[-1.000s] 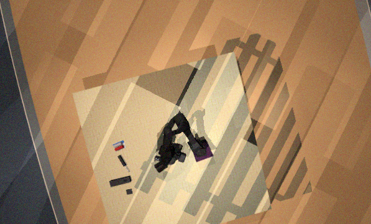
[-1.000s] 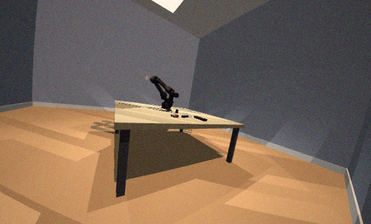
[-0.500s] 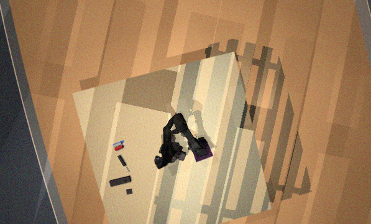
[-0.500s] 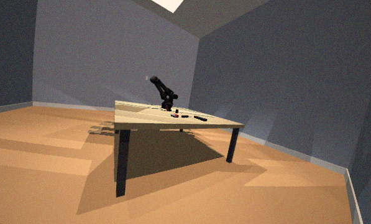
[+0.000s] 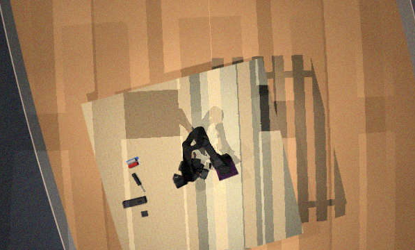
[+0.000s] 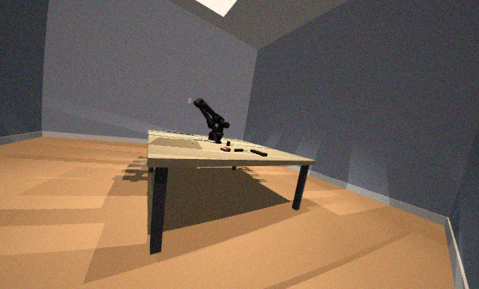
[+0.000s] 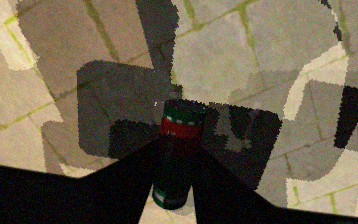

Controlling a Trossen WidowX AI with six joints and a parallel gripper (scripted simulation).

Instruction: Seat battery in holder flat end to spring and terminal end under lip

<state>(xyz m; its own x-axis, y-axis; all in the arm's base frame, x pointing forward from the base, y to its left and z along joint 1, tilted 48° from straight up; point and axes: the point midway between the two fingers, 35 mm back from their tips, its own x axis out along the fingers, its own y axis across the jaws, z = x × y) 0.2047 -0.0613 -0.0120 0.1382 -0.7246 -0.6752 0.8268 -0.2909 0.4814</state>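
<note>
In the wrist view the battery, dark green with a red band, points up and slightly right between the fingertips. My gripper is shut on it, one black finger against each long side. The fingers hide part of its lower half. Whether it is clear of the table top cannot be told. I cannot make out the holder, its spring or its lip in the wrist view. In the top view the black arm and small black shapes below it merge, so the holder cannot be picked out there.
On the table are a red, white and blue item, a screwdriver-like tool, a long black box and a small black block. Shadows cross the surface.
</note>
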